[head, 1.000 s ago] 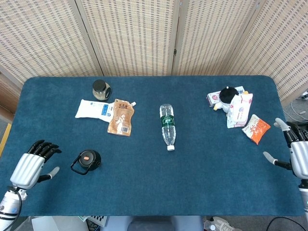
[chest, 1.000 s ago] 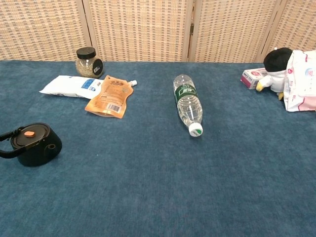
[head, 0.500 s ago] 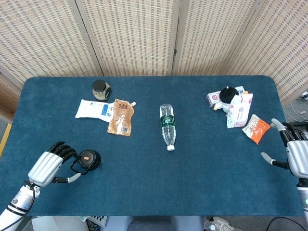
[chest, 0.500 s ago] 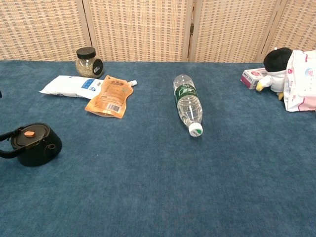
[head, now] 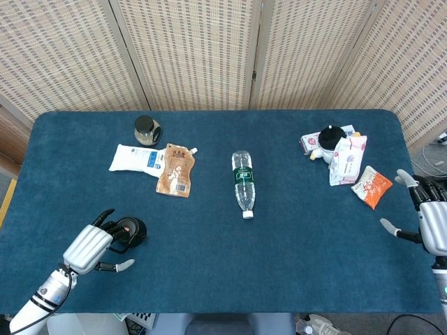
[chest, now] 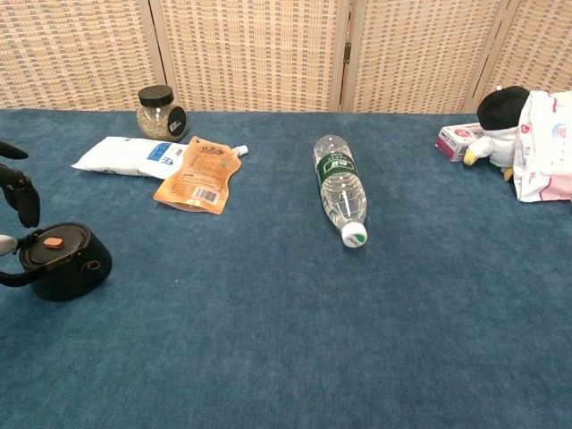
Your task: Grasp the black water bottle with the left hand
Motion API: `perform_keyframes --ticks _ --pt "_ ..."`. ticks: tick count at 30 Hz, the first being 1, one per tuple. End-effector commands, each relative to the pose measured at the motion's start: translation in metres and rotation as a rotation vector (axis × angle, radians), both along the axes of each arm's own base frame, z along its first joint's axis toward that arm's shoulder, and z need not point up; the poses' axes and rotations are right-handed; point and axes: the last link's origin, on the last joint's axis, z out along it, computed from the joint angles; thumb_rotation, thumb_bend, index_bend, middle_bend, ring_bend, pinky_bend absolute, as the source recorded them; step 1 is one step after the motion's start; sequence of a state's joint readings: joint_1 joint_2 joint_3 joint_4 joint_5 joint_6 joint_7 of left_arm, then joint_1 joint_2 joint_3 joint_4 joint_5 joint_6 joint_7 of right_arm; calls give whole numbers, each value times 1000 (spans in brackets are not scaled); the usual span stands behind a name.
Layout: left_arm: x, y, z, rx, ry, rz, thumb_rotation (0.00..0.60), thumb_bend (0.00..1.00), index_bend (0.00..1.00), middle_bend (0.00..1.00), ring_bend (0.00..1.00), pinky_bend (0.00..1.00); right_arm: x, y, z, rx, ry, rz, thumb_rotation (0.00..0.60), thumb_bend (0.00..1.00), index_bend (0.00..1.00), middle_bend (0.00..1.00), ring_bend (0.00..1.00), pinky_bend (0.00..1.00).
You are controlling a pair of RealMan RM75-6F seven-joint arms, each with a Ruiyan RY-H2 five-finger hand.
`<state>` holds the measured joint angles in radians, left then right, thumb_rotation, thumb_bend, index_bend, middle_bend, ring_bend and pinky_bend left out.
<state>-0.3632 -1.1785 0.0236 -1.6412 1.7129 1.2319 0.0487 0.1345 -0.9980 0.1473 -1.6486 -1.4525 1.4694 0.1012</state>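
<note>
The black water bottle (head: 130,229) stands upright near the table's front left, seen from above with an orange dot on its lid and a carry loop; the chest view shows the black water bottle (chest: 59,260) at the left edge. My left hand (head: 89,248) is just left of it, fingers spread, dark fingertips (chest: 20,189) hovering above the bottle's left side and thumb (head: 123,265) stretched out in front. It holds nothing. My right hand (head: 433,222) is open at the table's right edge, far from the bottle.
A clear plastic bottle (head: 243,181) lies mid-table. Behind the black bottle lie an orange pouch (head: 175,171), a white packet (head: 137,158) and a small jar (head: 147,130). Snack packs and a plush toy (head: 339,151) are grouped at the back right.
My left hand has slid right along the front edge, from well left of the black bottle to right beside it, its fingers now entering the chest view. The right hand barely shifted.
</note>
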Motion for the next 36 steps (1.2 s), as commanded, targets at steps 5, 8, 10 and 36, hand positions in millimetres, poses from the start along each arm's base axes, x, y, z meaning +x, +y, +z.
perform_keyframes --ticks 5,8,10,36 --pt "-4 3 -8 -10 23 9 181 163 449 442 359 0 -1 0 1 2 -3 -4 600 169 102 252 138 106" --pt "-8 5 -11 -2 39 4 180 163 468 450 367 0 -2 0 1 2 -4 -7 600 169 102 252 138 106" --pt "-12 5 -12 4 48 5 179 163 479 452 367 0 -2 1 1 4 -5 -10 600 168 102 252 138 106" --pt "-32 5 -27 41 129 35 210 163 544 540 415 0 -5 4 -2 17 -23 -21 600 168 102 252 138 106"
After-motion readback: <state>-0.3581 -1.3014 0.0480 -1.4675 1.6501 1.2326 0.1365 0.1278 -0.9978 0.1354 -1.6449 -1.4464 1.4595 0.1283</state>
